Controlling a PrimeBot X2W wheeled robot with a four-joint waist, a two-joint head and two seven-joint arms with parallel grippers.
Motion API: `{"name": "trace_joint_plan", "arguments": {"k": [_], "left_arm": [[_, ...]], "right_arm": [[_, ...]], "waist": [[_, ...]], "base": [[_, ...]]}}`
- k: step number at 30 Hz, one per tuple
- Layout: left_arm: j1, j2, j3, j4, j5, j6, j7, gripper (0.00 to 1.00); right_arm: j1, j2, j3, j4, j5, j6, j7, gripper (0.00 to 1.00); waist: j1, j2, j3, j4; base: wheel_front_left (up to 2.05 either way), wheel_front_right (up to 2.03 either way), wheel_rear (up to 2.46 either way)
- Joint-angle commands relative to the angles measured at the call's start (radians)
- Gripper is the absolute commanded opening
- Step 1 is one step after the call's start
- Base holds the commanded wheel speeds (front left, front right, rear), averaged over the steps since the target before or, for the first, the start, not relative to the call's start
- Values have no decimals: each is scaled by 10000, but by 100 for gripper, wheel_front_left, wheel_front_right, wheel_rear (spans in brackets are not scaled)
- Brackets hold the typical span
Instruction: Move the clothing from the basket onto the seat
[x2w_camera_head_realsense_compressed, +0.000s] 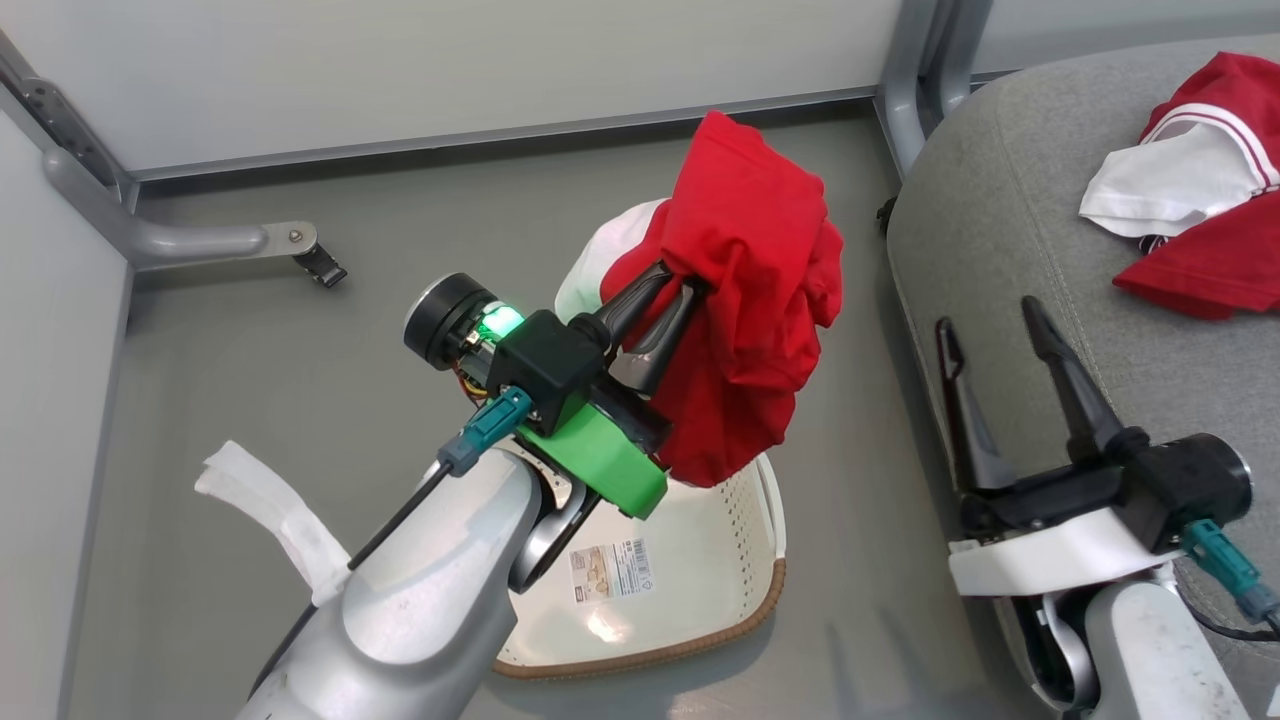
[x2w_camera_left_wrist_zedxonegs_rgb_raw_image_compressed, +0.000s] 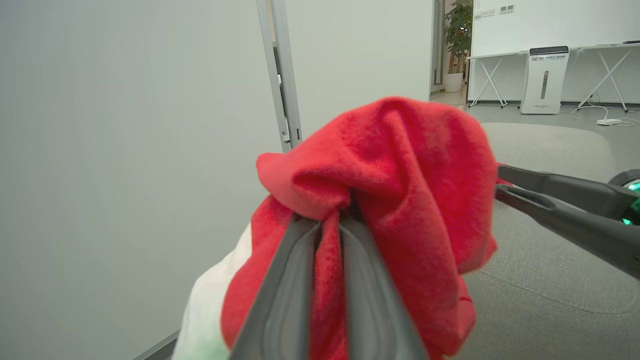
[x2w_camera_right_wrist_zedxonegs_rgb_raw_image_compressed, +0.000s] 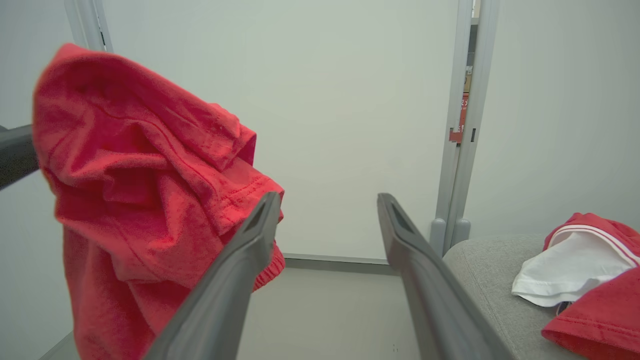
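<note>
As head view shows, basket (x2w_camera_head_realsense_compressed: 742, 608) beneath held clothing (x2w_camera_head_realsense_compressed: 750, 300)

basket (x2w_camera_head_realsense_compressed: 735, 530): on floor (x2w_camera_head_realsense_compressed: 250, 380), left of seat (x2w_camera_head_realsense_compressed: 1000, 230)
held garment (x2w_camera_head_realsense_compressed: 750, 300): above basket, in left gripper (x2w_camera_head_realsense_compressed: 680, 280)
other garment (x2w_camera_head_realsense_compressed: 1200, 200): on seat, right of right gripper (x2w_camera_head_realsense_compressed: 985, 320)
right gripper: over seat's left edge

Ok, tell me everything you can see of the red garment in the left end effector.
The red garment looks like soft knit fabric with a white panel, bunched and creased. It hangs in the air over the basket, one fold pinched in the shut left end effector, the rest draping loose. Nothing else visibly touches it.
</note>
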Motion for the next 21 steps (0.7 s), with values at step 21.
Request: {"name": "trace_joint_plan", "arguments": {"k": [21], "left_arm": [[-518, -235, -375, 252, 98, -44, -35, 0]], "right_arm": [[-1381, -26, 3065, 612, -1094, -7, -21, 100]], "waist": [[1, 0, 289, 179]], "base": [[0, 0, 0]]}}
